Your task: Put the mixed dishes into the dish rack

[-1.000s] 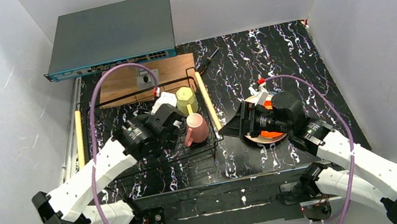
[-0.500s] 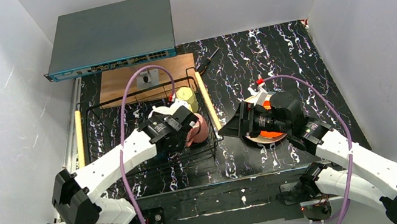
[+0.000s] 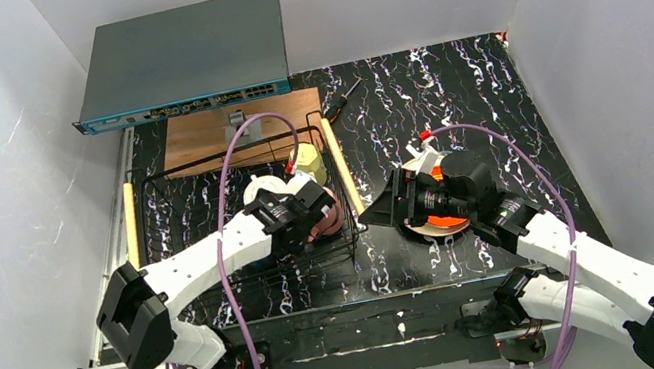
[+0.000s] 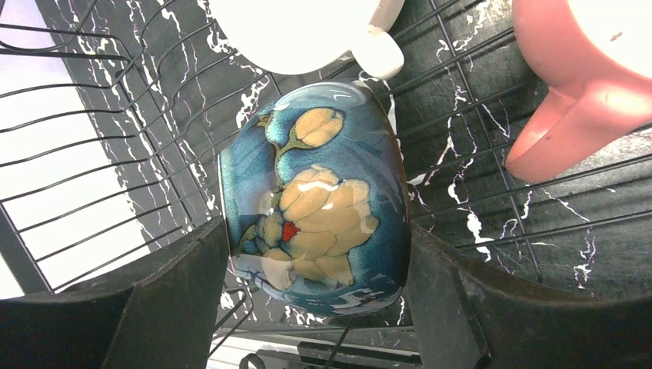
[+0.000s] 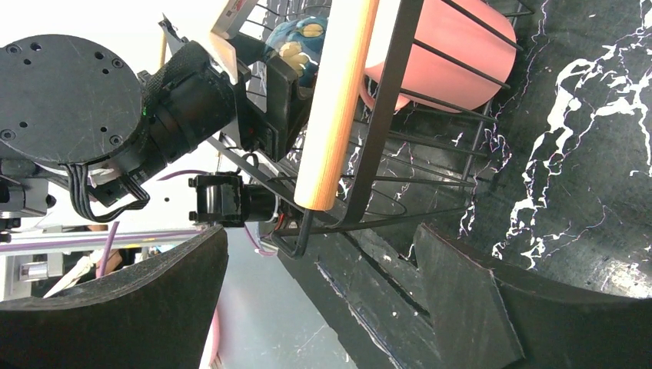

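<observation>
The dish rack (image 3: 151,190) stands left of centre, with a wooden handle (image 3: 343,179) on its right side. My left gripper (image 3: 304,219) is inside it, shut on the blue-teal bowl (image 4: 323,200), which lies on its side between both fingers. The white cup (image 3: 261,189) sits just behind the gripper and shows in the left wrist view (image 4: 300,31). The pink mug (image 4: 584,77) lies right of the bowl. The yellow-green mug (image 3: 306,161) stands at the rack's back right. My right gripper (image 3: 388,209) is open and empty beside the rack, above the orange plate (image 3: 451,219). The teal plate is out of view.
A grey network switch (image 3: 184,57) sits at the back, with a brown wooden board (image 3: 236,124) in front of it. White walls close in left, right and behind. In the right wrist view the rack's handle (image 5: 334,108) and pink mug (image 5: 446,54) are close ahead.
My left arm has moved a little to the right over the rack, bringing its gripper closer to the pink mug. The white cup now shows behind it. The right arm has hardly moved.
</observation>
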Robot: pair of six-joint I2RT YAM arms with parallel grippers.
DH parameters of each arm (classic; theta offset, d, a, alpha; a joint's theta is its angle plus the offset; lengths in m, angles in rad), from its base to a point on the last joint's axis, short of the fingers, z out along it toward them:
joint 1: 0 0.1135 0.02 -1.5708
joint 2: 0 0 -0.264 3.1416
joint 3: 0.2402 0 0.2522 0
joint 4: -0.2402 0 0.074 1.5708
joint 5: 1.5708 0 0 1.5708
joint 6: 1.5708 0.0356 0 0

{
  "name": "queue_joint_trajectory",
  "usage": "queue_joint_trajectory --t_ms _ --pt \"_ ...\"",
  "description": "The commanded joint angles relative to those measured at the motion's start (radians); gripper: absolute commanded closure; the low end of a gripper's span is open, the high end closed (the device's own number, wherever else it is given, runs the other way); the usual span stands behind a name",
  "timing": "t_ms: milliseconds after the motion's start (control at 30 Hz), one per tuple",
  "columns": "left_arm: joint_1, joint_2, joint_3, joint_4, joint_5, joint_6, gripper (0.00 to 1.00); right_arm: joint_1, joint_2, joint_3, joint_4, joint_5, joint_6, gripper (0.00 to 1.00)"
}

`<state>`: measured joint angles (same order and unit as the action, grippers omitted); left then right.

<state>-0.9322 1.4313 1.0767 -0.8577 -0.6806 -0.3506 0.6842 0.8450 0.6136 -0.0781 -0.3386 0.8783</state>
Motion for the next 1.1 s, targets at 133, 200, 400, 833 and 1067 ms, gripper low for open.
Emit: queue_joint_trajectory --t_ms 133,200,400,833,1067 --pt "0.003 -0.026 -0.033 0.055 0.140 -0.044 0.63 0.005 -0.004 0.035 0.038 0.007 -0.018 0.02" --pt "0.003 -0.031 -0.037 0.060 0.158 -0.047 0.51 0.005 -0.008 0.033 0.037 0.009 -0.017 0.02" --pt "0.003 -0.054 -0.058 0.079 0.200 -0.059 0.28 0.004 -0.021 0.021 0.034 0.016 -0.016 0.02" --pt "0.003 -0.118 -0.065 0.088 0.261 -0.074 0.02 0.005 -0.034 0.006 0.028 0.024 -0.016 0.02" --pt "0.003 -0.216 -0.023 0.066 0.303 -0.082 0.02 0.005 -0.041 0.018 -0.020 0.057 -0.042 0.02"
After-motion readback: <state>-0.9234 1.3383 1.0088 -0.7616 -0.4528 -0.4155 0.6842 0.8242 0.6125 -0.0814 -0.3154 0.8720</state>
